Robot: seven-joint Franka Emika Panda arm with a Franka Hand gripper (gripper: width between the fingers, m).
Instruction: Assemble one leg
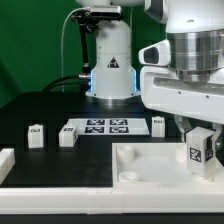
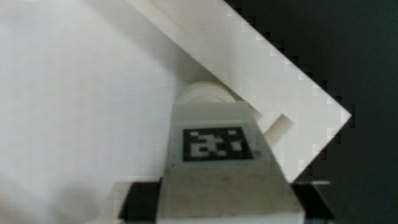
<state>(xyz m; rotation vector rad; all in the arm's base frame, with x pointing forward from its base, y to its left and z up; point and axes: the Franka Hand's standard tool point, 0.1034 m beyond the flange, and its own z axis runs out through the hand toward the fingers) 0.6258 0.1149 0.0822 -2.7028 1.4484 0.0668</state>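
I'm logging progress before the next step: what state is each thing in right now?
end effector: shut on the leg.
leg: upright, gripped, at the square panel's corner; whether it is seated cannot be told.
square panel: flat on the table.
loose legs: standing on the table, ungripped.
marker board: lying flat.

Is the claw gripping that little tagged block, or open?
Shut: in the wrist view the claw squeezes both sides of the leg.

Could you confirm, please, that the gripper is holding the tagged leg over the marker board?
Not quite. The gripper does hold the tagged leg, but over the white square panel, not the marker board. The exterior view shows this.
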